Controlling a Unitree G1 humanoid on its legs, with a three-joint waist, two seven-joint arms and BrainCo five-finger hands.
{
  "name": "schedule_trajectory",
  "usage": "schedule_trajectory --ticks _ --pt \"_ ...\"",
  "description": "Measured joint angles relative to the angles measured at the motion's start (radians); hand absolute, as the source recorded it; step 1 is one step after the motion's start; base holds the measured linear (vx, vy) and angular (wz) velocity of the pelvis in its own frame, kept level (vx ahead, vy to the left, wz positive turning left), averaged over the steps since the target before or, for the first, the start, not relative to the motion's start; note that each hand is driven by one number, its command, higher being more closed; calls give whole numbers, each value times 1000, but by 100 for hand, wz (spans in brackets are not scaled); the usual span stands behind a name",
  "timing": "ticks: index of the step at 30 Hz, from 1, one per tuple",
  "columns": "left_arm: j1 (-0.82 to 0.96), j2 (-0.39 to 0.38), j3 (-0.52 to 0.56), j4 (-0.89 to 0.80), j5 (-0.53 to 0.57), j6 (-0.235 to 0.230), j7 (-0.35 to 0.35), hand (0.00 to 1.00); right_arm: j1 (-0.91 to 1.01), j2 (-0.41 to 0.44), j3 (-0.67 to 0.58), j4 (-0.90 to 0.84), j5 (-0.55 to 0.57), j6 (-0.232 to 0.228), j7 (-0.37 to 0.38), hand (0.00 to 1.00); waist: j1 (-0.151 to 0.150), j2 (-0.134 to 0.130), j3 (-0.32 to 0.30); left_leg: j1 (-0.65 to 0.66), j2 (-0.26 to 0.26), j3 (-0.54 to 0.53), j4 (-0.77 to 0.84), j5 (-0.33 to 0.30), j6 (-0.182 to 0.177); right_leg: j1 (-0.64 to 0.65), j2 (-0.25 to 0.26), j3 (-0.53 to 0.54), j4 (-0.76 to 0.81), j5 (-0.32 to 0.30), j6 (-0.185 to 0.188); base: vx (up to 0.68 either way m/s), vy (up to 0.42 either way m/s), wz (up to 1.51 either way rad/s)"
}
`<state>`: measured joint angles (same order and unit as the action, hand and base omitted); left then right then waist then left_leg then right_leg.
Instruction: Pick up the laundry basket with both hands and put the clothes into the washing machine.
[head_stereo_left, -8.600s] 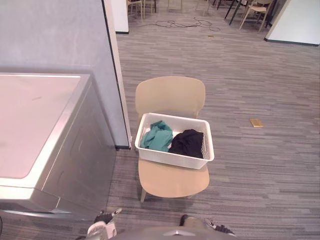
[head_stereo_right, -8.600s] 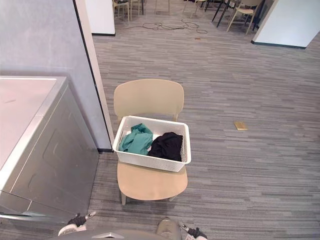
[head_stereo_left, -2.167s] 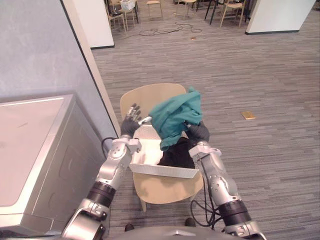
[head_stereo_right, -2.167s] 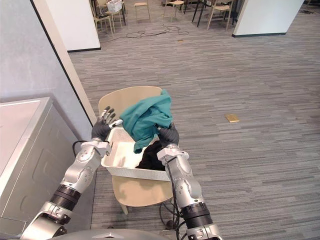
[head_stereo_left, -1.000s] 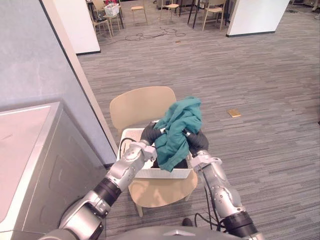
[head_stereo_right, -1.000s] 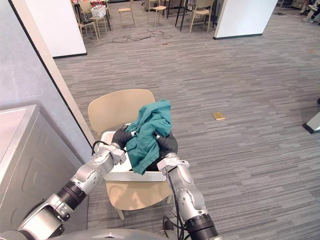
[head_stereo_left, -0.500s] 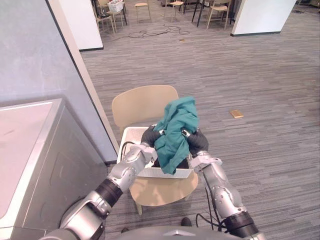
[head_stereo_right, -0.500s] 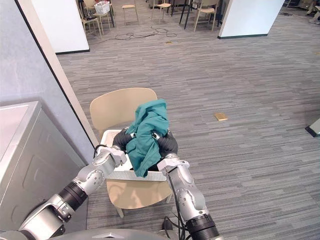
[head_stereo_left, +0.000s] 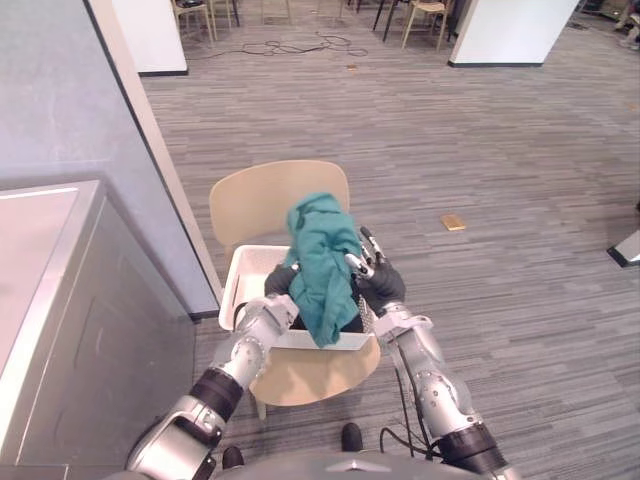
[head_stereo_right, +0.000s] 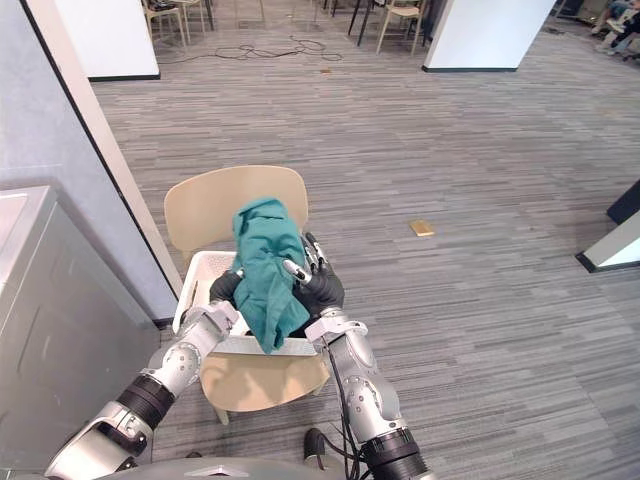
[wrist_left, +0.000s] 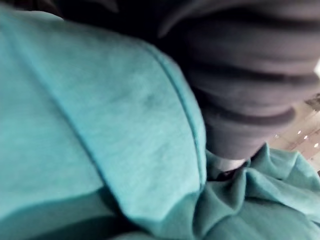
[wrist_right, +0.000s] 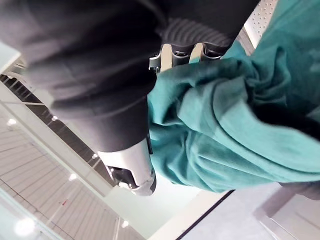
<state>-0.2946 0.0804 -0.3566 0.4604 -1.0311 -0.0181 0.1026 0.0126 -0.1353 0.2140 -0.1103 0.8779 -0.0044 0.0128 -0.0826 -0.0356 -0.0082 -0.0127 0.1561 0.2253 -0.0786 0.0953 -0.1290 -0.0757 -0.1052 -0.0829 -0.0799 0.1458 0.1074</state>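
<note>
We look down on grey striped carpet (head_stereo_left: 520, 150), a beige chair (head_stereo_left: 262, 195) at centre. A blue-grey partition (head_stereo_left: 60, 90) rises at 10 o'clock, a white wall (head_stereo_left: 505, 30) at 1 o'clock; more chairs (head_stereo_right: 398, 12) stand beyond loose cables (head_stereo_left: 300, 45) at 12 o'clock.

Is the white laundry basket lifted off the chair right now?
No, the laundry basket sits on the chair seat beneath the teal garment.

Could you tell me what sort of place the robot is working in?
Probably an open office or lab area rather than a home laundry room: grey carpet runs back to far chairs and loose cables, while a washing machine and a laundry basket on a beige chair look staged.
</note>
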Motion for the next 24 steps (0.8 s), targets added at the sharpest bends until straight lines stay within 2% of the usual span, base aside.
schedule_trajectory --ticks 7,13,17,20,24 --pt "45 -15 160 -38 -56 -71 62 100 92 29 -106 -26 -1 -5 -17 0 1 -14 8 17 2 20 0 -10 -2 5 3 18 0 -1 1 -1 -2 -8" --pt "72 -51 269 -103 -77 -111 90 100 107 62 -149 -26 -12 -16 -41 0 1 -17 9 17 -1 19 -1 -10 -2 6 2 15 0 -6 8 0 0 0" --pt "84 -65 344 -135 -96 -144 113 100 145 92 -193 -26 -21 -19 -49 0 4 -16 8 18 -3 18 -2 -10 -2 7 -1 13 0 -9 11 0 0 0" --pt "84 -74 388 -138 -104 -151 116 100 148 94 -218 -26 -21 -20 -61 0 1 -13 6 18 -6 17 -2 -9 -1 8 -4 12 0 -8 11 0 0 0" --pt "162 -98 472 -221 -107 -165 125 100 192 124 -302 -23 -22 -33 -87 0 1 4 -7 16 -9 10 -6 -9 -1 10 -8 3 0 -10 11 0 0 3"
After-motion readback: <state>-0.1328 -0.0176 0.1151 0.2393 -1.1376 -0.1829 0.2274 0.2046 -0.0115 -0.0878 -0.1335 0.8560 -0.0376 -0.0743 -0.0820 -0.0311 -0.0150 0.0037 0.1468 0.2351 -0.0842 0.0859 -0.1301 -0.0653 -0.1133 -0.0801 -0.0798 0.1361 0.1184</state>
